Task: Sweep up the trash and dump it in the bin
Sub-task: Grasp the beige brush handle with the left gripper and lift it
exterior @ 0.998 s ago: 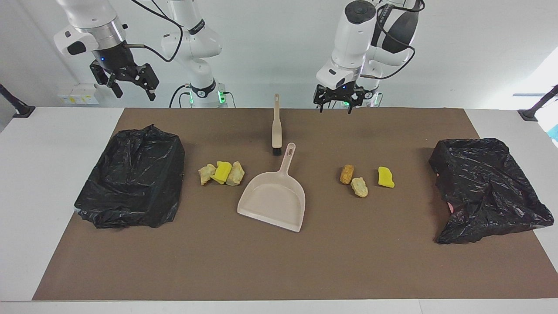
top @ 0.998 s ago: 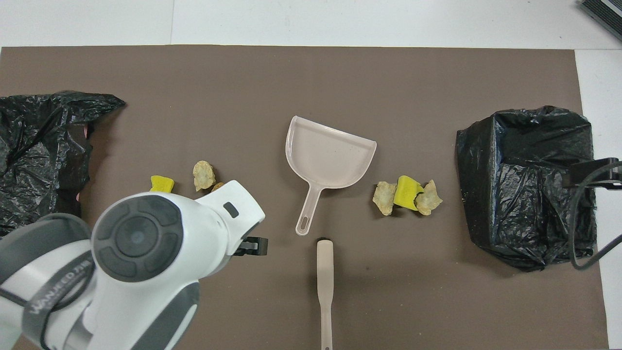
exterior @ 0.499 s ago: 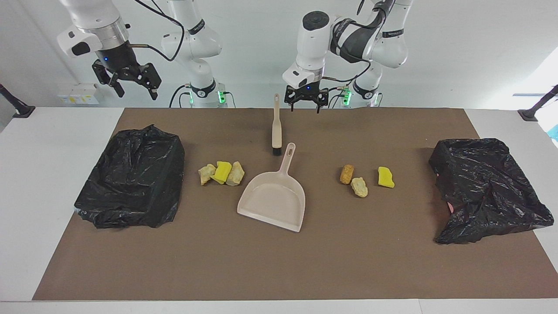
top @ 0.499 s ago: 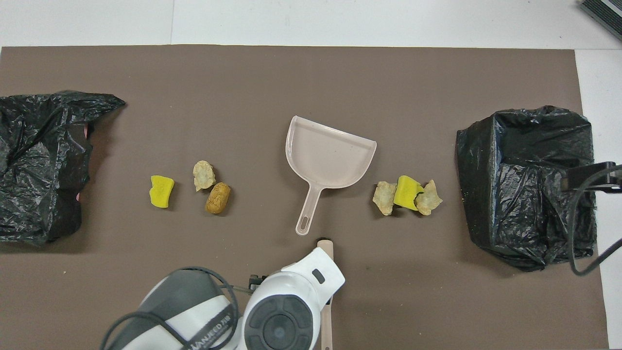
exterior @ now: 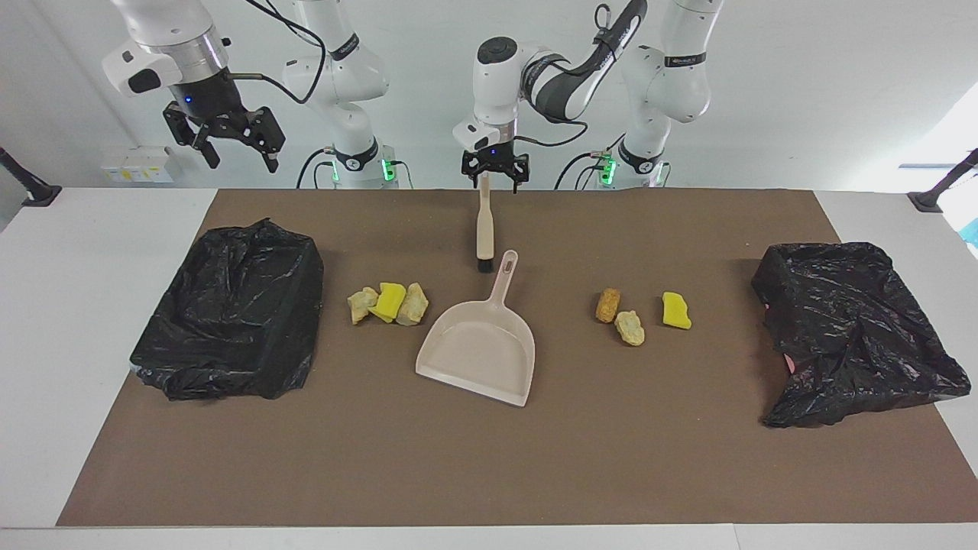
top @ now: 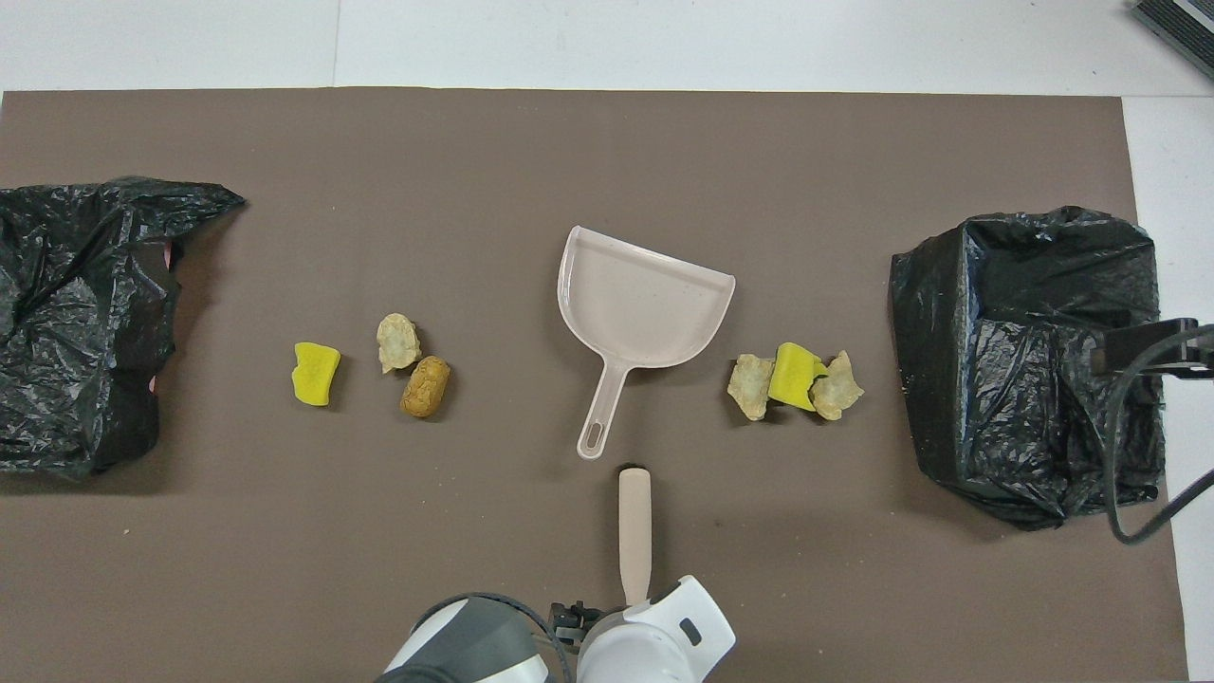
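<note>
Trash lies in two groups on the brown mat: three yellow and tan chunks (exterior: 388, 303) (top: 795, 379) beside the dustpan toward the right arm's end, and an orange-brown chunk (exterior: 607, 304) (top: 425, 385), a tan one (exterior: 629, 327) and a yellow one (exterior: 676, 310) toward the left arm's end. The beige dustpan (exterior: 477, 347) (top: 645, 304) lies mid-mat. A beige brush (exterior: 484, 229) (top: 634, 531) lies nearer the robots. My left gripper (exterior: 494, 182) is open over the handle's end. My right gripper (exterior: 221, 141) hangs open, high above the black-lined bin (exterior: 229, 313) (top: 1029, 360).
A second black-bagged bin (exterior: 856, 328) (top: 76, 313) sits at the left arm's end of the mat. The brown mat (exterior: 489, 466) covers most of the white table. The left arm's wrist (top: 654, 645) hides the brush handle's end from above.
The left arm has swung across from over the trash at its own end to the brush handle's end. The right gripper has barely shifted. Nothing on the mat moved.
</note>
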You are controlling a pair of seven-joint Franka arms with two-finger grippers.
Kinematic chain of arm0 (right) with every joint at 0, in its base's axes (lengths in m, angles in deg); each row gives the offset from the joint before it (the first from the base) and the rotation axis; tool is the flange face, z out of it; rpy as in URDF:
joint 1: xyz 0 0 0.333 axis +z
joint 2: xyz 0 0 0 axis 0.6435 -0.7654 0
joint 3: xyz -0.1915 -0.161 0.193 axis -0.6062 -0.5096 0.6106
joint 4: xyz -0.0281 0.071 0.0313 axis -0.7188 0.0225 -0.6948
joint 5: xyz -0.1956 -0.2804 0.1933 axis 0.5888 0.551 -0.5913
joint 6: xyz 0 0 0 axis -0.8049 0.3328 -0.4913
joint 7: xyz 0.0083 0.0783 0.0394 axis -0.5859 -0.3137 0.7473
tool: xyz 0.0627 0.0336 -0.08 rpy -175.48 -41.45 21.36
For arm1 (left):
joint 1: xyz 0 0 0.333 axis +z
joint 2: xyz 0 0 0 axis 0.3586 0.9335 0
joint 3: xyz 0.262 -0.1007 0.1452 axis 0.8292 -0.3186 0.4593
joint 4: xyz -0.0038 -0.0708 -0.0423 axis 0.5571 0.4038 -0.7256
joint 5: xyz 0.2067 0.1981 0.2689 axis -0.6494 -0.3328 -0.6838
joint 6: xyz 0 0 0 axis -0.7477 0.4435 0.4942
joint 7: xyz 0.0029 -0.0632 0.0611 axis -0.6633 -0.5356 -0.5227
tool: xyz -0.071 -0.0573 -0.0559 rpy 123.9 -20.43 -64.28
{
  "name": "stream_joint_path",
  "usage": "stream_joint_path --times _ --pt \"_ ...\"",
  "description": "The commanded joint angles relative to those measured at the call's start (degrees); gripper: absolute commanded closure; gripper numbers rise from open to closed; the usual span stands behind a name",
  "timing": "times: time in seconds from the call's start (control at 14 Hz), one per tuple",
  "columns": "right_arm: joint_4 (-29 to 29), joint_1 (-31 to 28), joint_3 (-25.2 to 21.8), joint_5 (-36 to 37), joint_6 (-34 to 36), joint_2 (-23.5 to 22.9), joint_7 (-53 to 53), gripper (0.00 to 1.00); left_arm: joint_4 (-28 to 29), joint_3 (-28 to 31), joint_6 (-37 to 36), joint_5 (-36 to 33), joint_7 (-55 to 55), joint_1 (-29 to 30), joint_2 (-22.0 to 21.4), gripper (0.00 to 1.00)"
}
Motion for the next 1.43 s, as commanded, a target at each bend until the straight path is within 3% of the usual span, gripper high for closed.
stream_joint_path --times 0.0,0.21,0.43,0.78,0.86,0.93,1.0,1.07,1.14,1.35 --pt "0.6 -0.8 -0.2 0.1 1.7 1.1 1.5 0.0 2.3 1.2 2.9 -0.4 -1.3 -2.1 -0.5 0.0" --pt "2.0 -0.7 0.0 0.1 1.7 2.2 1.4 0.0 3.0 1.2 3.8 -0.4 -1.4 -3.7 0.1 0.0" --pt "3.7 -0.5 0.1 0.1 1.6 3.2 0.8 0.0 2.4 1.3 4.6 -1.0 -1.0 -4.2 4.3 0.0" --pt "4.7 -0.5 0.2 0.1 1.5 3.4 0.6 0.0 2.2 1.3 4.5 -1.0 -0.6 -4.2 4.5 0.0" --pt "4.7 -0.5 0.3 0.1 1.5 3.5 0.6 0.0 2.2 1.3 4.6 -1.1 -0.6 -4.2 4.5 0.1" --pt "4.7 -0.5 0.4 0.1 1.4 3.5 0.7 0.0 2.2 1.3 4.3 -1.1 -0.6 -4.3 4.5 0.27" --pt "4.7 -0.5 0.3 0.1 1.4 3.5 1.0 0.0 2.2 1.3 4.3 -1.1 -0.6 -4.3 4.5 0.52" --pt "4.7 -0.7 0.3 0.1 1.4 3.5 1.5 0.0 2.3 1.3 4.4 -1.4 -0.6 -4.3 4.4 0.9" --pt "4.7 -0.8 0.3 0.1 1.6 3.5 1.5 0.0 2.2 1.3 4.3 -1.6 -0.7 -4.3 4.4 1.0" --pt "4.7 -0.7 0.3 0.1 1.6 3.5 0.9 0.0 2.2 1.4 4.1 -1.6 -0.9 -3.5 3.6 1.0"
